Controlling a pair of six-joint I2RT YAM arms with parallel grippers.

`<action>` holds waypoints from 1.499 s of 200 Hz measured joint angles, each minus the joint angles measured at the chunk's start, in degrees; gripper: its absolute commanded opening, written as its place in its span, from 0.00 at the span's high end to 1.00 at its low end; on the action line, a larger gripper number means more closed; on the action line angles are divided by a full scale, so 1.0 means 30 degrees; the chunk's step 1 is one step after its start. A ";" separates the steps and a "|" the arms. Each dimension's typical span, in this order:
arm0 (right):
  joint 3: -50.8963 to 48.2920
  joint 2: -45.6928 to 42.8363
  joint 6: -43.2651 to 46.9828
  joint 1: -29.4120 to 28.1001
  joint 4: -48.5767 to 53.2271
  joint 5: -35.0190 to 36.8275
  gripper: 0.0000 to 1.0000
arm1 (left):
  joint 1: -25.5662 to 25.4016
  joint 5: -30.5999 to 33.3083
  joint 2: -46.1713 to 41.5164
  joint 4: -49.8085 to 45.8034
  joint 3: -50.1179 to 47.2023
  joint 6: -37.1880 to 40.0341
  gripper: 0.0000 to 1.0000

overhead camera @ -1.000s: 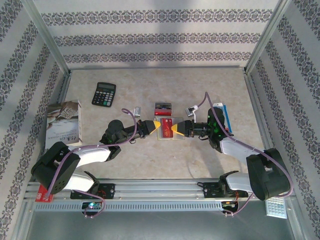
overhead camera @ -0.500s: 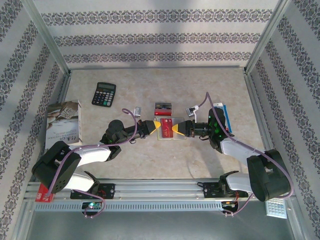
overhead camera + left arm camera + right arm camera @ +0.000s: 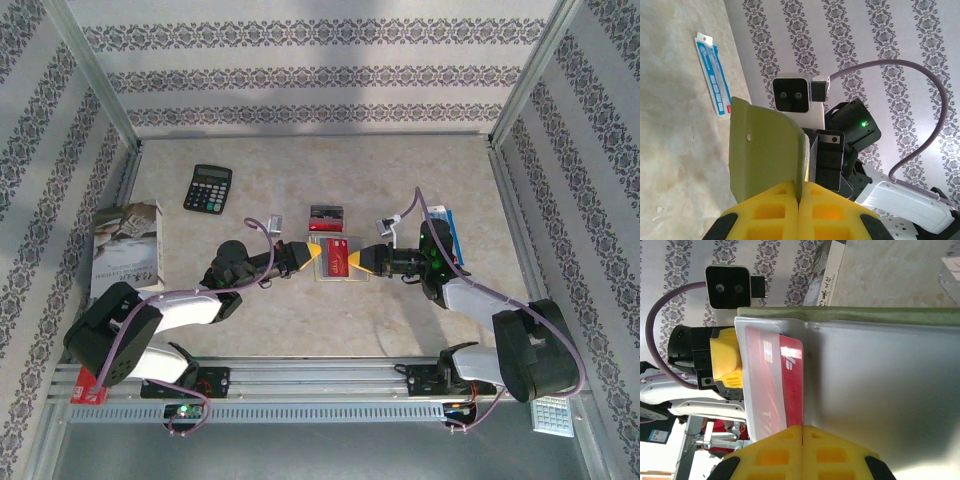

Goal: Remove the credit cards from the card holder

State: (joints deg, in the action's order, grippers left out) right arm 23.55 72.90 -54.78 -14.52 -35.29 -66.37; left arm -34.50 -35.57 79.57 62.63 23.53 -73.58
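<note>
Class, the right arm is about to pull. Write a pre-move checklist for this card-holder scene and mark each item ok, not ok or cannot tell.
1. Flap of the card holder clamped in the left fingers: ok.
2. The right fingers shut at the edge of the red card: ok.
3. Only the card pinched, not its clear pocket too: cannot tell.
4. Holder lying open between the two arms: ok.
5. Bare table for a set-down near the loose card: ok.
</note>
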 measured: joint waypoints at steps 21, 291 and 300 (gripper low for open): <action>-0.0138 0.0007 0.0219 0.0313 0.0080 -0.0175 1.00 | 0.0000 -0.0015 -0.0036 0.0000 -0.0022 0.0000 1.00; -0.0197 0.0000 -0.0597 0.0007 -0.1486 -0.0656 0.76 | -0.0015 -0.0430 0.0648 0.2018 -0.0015 -0.0809 1.00; -0.0197 0.0007 -0.0619 0.0007 -0.1494 -0.0641 0.78 | -0.0015 -0.0430 0.0656 0.2069 -0.0015 -0.0809 1.00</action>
State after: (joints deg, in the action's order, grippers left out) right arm 22.96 72.93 -56.64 -14.50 -39.77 -68.29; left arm -34.54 -36.86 81.54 68.84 23.49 -76.01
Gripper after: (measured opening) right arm 0.249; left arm 0.065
